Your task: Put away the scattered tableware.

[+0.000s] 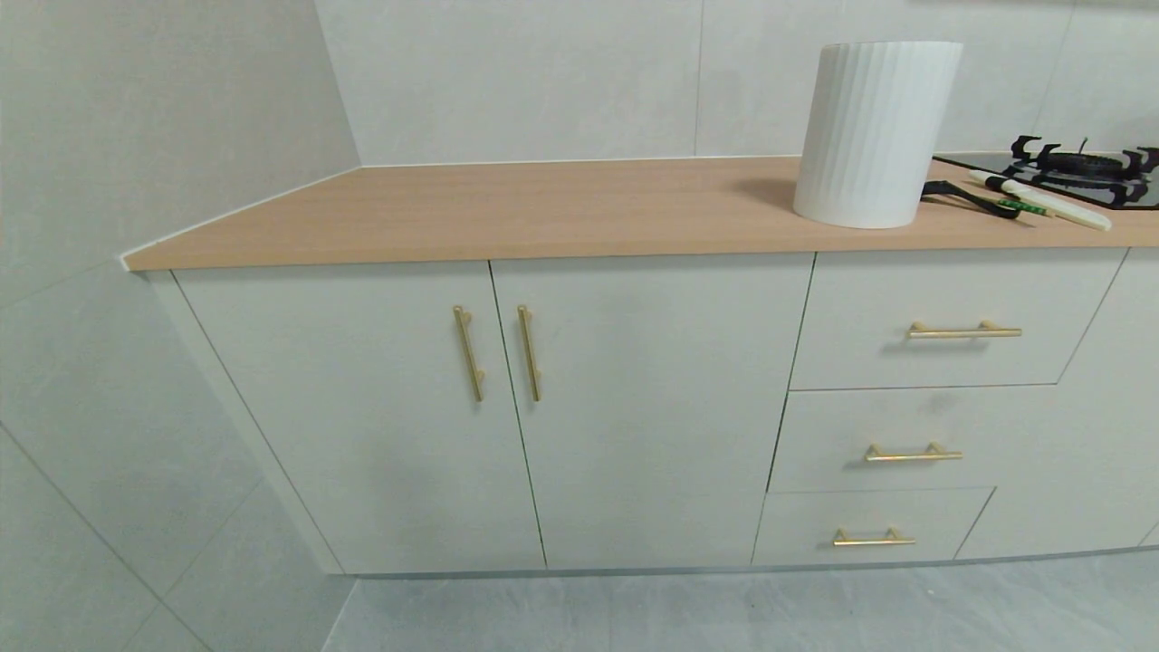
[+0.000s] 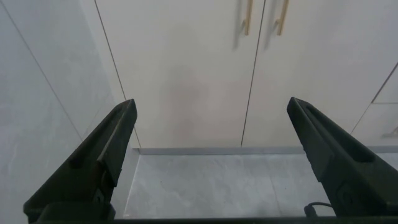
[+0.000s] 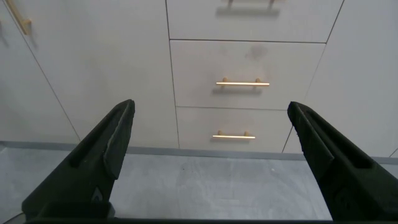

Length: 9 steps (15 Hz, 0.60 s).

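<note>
Cabinet (image 1: pixel 652 407) run against a tiled wall, all fronts closed: double doors (image 1: pixel 362 426) on the left, a stack of three drawers (image 1: pixel 951 299) on the right, gold bar handles throughout.

Wood countertop (image 1: pixel 507 213) on top. Left and middle stretch is bare.

White ribbed container (image 1: pixel 874 136) stands upright on the countertop above the top drawer, near the front edge. Can't tell what is inside it; the head view looks at its side wall, not into the mouth.

Black hob (image 1: pixel 1087 167) at the far right, set into the countertop.

Scattered tableware lies flat between the container and the hob: black-handled utensil (image 1: pixel 969 195) just beside the container's base, white-handled utensil (image 1: pixel 1050 201) to the right of it, its far end reaching the hob's edge. A thin green piece (image 1: pixel 1028 208) lies between them; too small to identify.

Left gripper (image 2: pixel 211 109): jaws spread wide, nothing between them, held low in front of the door pair, grey floor (image 2: pixel 217 186) and kickboard below.

Right gripper (image 3: pixel 211 107): jaws spread wide too, holding nothing, facing the lower two drawers.

Head view carries the countertop and tableware; the wrist views carry the cabinet fronts down to the floor.
</note>
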Available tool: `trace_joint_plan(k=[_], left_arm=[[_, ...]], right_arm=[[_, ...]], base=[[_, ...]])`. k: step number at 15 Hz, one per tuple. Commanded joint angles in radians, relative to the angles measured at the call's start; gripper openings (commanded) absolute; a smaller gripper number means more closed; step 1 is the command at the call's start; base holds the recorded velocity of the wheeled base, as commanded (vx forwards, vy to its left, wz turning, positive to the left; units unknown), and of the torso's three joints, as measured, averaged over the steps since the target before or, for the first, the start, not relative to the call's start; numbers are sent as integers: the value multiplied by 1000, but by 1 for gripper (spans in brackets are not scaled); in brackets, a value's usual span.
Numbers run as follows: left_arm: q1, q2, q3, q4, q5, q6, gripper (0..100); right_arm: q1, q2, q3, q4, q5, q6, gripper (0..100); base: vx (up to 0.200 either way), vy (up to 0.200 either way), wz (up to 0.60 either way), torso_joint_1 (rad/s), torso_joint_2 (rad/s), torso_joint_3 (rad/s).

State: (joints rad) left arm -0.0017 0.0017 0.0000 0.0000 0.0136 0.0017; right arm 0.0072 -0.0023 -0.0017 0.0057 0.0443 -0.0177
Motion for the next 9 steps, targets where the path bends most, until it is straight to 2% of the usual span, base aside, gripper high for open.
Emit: trace_joint_plan(k=[1, 9], left_arm=[[0, 1, 0, 0, 0, 0, 100], [0, 1, 0, 0, 0, 0, 100]], right_arm=[[0, 2, 0, 0, 0, -1, 100], [0, 2, 0, 0, 2, -1, 100]], base=[[0, 0, 0, 0, 0, 0], [0, -200, 0, 2, 4, 1]])
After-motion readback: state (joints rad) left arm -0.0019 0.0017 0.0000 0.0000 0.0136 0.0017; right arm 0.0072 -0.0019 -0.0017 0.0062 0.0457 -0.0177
